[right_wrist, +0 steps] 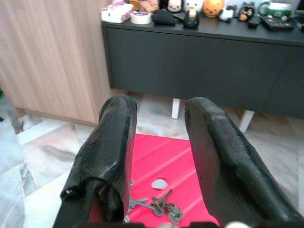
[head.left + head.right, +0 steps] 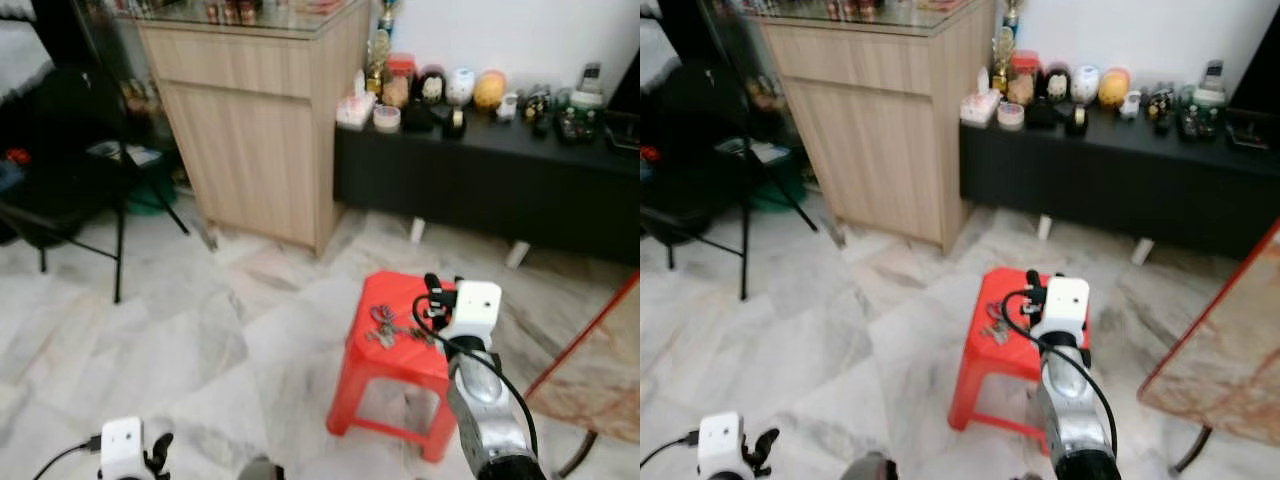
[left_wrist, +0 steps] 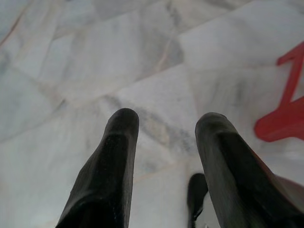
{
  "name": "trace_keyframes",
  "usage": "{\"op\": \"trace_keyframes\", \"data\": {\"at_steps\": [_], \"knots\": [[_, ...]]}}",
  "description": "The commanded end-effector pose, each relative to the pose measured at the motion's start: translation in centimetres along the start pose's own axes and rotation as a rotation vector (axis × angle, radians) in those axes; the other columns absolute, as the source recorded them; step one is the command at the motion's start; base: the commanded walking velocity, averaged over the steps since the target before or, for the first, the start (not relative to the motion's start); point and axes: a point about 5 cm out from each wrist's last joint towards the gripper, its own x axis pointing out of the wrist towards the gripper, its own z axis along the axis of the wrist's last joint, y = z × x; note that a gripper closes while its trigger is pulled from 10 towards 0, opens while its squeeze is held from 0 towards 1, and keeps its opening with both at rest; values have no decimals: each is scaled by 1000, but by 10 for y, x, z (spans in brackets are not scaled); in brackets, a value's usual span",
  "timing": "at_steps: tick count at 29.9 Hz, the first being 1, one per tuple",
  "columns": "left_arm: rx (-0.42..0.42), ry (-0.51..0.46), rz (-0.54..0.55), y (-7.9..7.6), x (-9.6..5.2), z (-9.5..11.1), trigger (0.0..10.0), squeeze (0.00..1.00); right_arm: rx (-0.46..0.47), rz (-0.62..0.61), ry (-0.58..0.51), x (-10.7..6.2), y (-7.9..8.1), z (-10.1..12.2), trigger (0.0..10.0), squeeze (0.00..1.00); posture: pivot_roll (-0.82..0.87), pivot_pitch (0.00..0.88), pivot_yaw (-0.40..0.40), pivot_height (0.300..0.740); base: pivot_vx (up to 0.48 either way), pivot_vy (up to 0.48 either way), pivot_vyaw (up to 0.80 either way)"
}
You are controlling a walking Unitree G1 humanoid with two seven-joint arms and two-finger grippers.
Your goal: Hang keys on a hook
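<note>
Low at the robot's left, the left gripper (image 3: 164,137) hangs idle over the marble floor (image 2: 200,330), its two black fingers parted with nothing between them. The right gripper (image 1: 159,128) is the one at work: it is stretched forward over the red stool (image 2: 385,375), fingers spread and empty. The keys (image 1: 159,204) lie flat on the stool top beside its round centre hole, below the gap between the right fingers and toward their base, so they sit just under and slightly to the robot's left of that gripper, with the bunch strung out roughly across the fingers' line. The right arm is clearly nearer. Beyond stand a wooden cabinet (image 2: 260,130) and a black sideboard (image 2: 490,180) crowded with ornaments; no hook can be made out.
</note>
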Motion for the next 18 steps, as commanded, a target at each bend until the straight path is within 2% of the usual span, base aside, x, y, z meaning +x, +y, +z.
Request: {"op": "trace_keyframes", "data": {"at_steps": [1, 9, 18], "knots": [[-9, -30, -10, 0, 1, 4, 10000, 0, 2, 1, -13, 0, 0, 2, 10000, 0, 60, 61, 14, 662, 0, 0, 0], [-13, -45, -56, -3, 0, 4, 10000, 0, -1, -4, 13, 0, -1, 0, 10000, 0, 57, 53, 16, 662, 0, 0, 0], [3, -30, -75, -2, -1, 2, 10000, 0, 3, 5, -11, 0, 2, 2, 10000, 0, 52, 40, 17, 604, 0, 0, 0]]}}
